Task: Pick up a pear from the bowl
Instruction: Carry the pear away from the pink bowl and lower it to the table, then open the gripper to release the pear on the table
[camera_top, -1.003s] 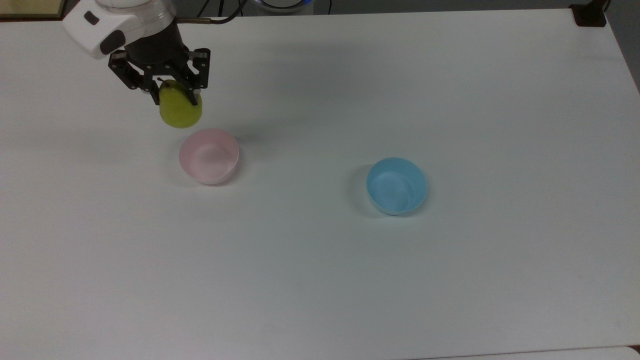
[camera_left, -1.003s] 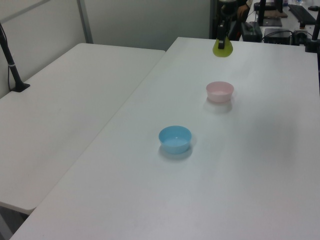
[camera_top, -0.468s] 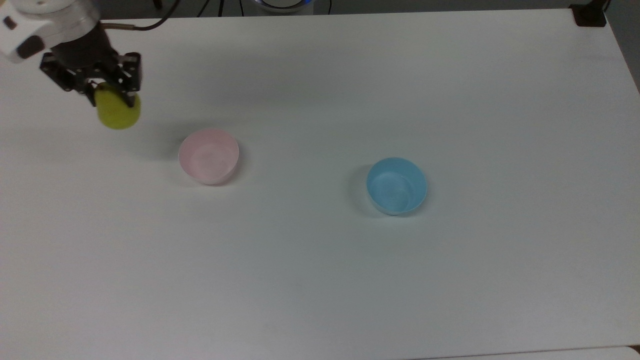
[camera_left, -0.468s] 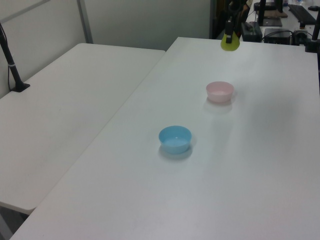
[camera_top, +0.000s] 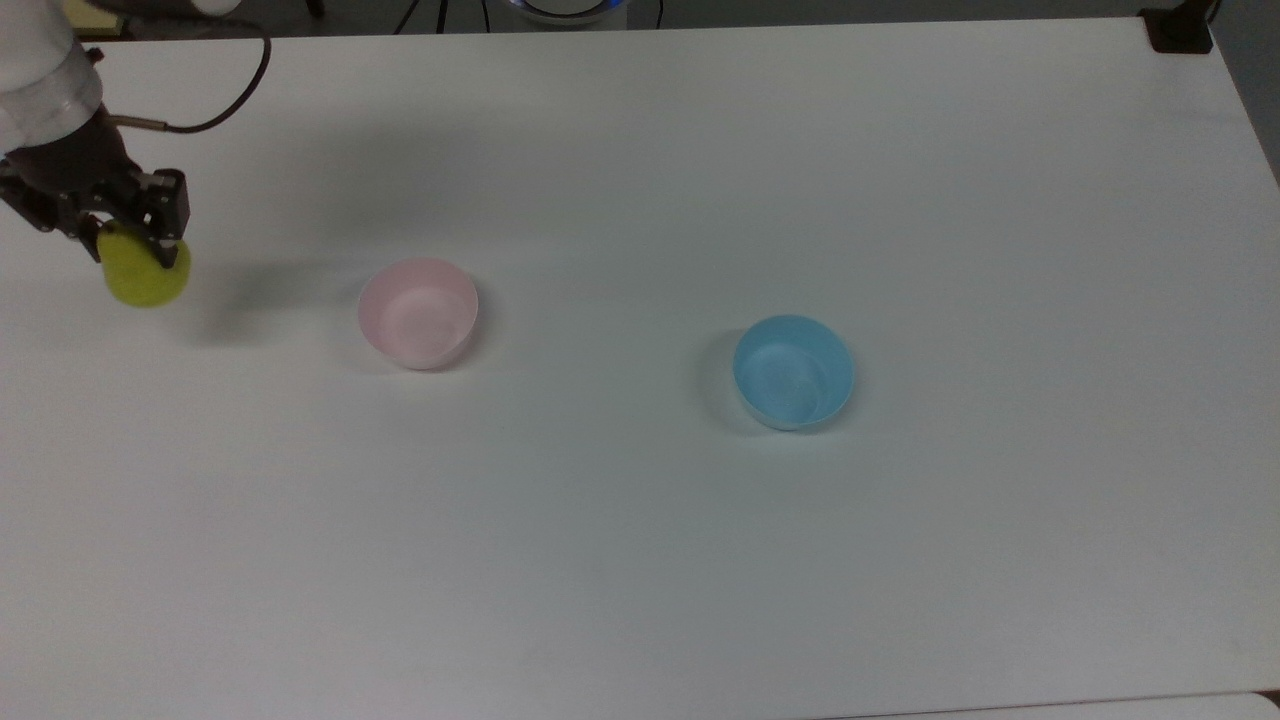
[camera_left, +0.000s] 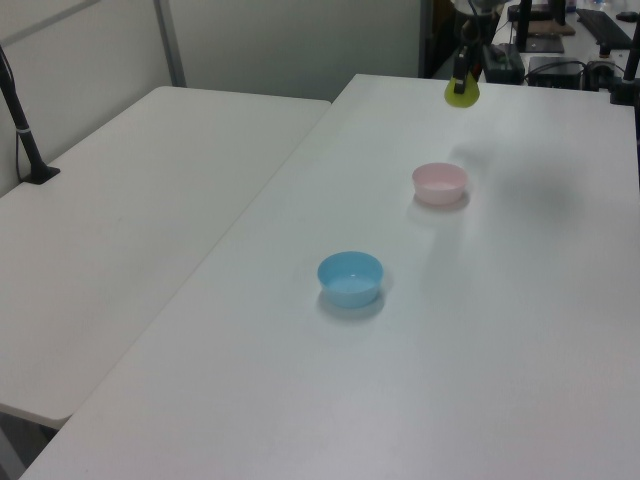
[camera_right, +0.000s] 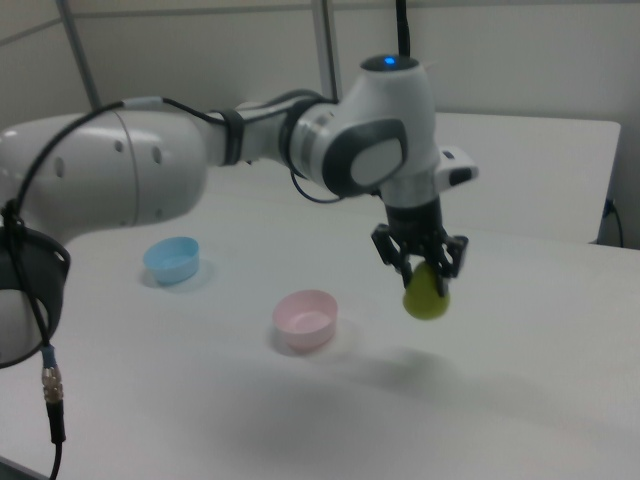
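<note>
The yellow-green pear (camera_top: 147, 276) hangs in the air at the top view's far left, with my gripper (camera_top: 125, 245) shut on its upper part. In the right view the pear (camera_right: 427, 294) hangs well above the table, to the right of the bowl (camera_right: 306, 319). The pale pink bowl (camera_top: 418, 312) stands empty on the white table, to the right of the pear in the top view. In the left view the pear (camera_left: 460, 92) and the gripper (camera_left: 463, 80) are beyond the pink bowl (camera_left: 440, 183).
A light blue bowl (camera_top: 793, 371) stands empty right of the pink one in the top view. The white table (camera_top: 900, 560) stretches wide around both bowls. A black cable (camera_top: 220, 105) trails from the arm near the top view's far left edge. A second table (camera_left: 120, 220) adjoins in the left view.
My gripper has carried the pear away from above the pink bowl toward the top view's left and slightly down. Both bowls have stayed in place.
</note>
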